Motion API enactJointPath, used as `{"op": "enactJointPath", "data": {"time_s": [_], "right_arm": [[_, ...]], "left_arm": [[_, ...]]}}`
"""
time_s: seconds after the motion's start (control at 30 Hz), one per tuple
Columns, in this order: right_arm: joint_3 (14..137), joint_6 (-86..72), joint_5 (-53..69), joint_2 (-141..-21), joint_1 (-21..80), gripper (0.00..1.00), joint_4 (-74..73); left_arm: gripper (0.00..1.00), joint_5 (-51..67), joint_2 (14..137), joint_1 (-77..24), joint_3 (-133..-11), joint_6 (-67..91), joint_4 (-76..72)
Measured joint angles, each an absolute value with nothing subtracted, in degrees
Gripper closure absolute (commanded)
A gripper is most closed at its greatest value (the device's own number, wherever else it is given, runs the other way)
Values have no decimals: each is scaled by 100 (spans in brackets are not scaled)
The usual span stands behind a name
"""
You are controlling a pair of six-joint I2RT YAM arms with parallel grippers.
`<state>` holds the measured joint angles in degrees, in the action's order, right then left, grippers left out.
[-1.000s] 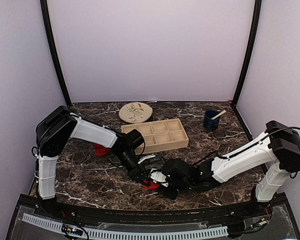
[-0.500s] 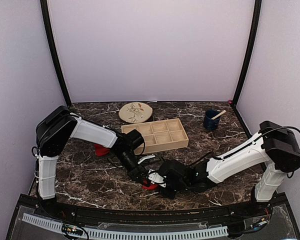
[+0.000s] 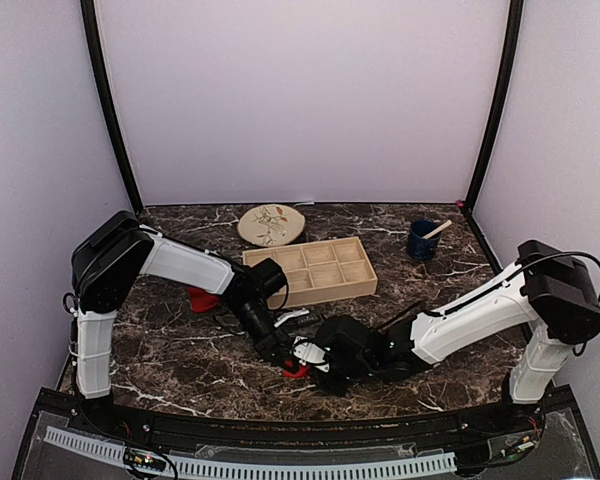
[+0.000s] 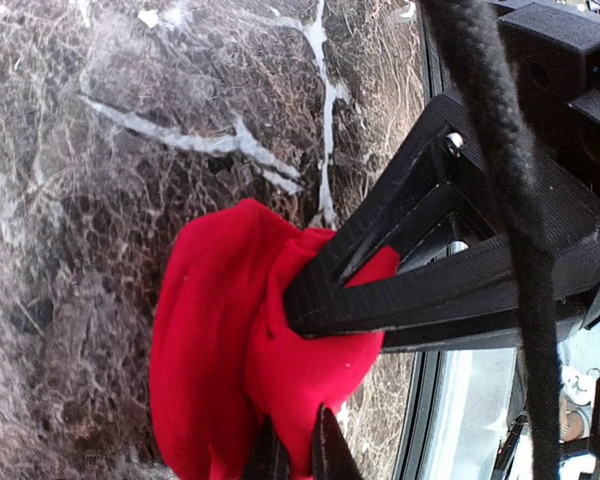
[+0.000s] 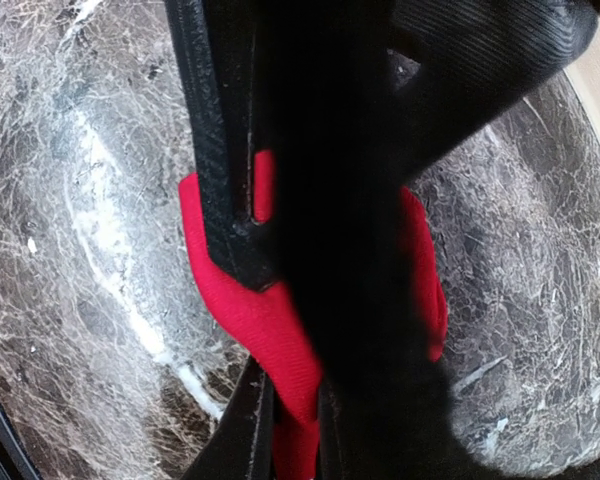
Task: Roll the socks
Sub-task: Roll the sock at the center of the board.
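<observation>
One red sock [image 3: 298, 371] lies bunched on the marble table near the front edge, between the two grippers. My left gripper [image 3: 283, 352] comes at it from the left and is shut on its fabric; in the left wrist view the sock [image 4: 220, 370] is pinched at my gripper [image 4: 298, 450]. My right gripper [image 3: 306, 360] meets it from the right and is shut on the same sock [image 5: 280, 340], with red cloth between its fingers [image 5: 292, 425]. A second red sock [image 3: 202, 299] lies further left, partly hidden behind the left arm.
A wooden compartment tray [image 3: 315, 268] stands behind the grippers. A patterned plate [image 3: 271, 225] sits at the back, and a blue cup [image 3: 422, 240] with a stick in it at the back right. The table's front rail [image 3: 280, 440] runs close by.
My right gripper has slid a little left onto the sock and closed its jaws on the fabric. The left gripper has stayed shut on the sock without moving.
</observation>
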<state>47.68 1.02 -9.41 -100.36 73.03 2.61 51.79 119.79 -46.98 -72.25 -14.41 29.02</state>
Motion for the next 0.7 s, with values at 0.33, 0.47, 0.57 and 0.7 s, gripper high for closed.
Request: {"op": "enactJointPath", "data": {"time_s": [0.33,0.47,0.57,0.7], "right_arm": [[4768,-36,-471,-10036,7100,100,311],[4818,-139,-180,-10068,6960,100,314],[4847,-207,56,-10092,6849,100,311],[4866,-292,366,-10108,6720,100,303]], "left_arm": [[79,4899,11821,-4602,-7175,-1223,2808],[79,4716,11638,-4552,-7050,-1122,2609],[77,4589,11472,-4491,-6906,-1033,2412],[75,4390,11253,-4438,-6757,-950,2180]]}}
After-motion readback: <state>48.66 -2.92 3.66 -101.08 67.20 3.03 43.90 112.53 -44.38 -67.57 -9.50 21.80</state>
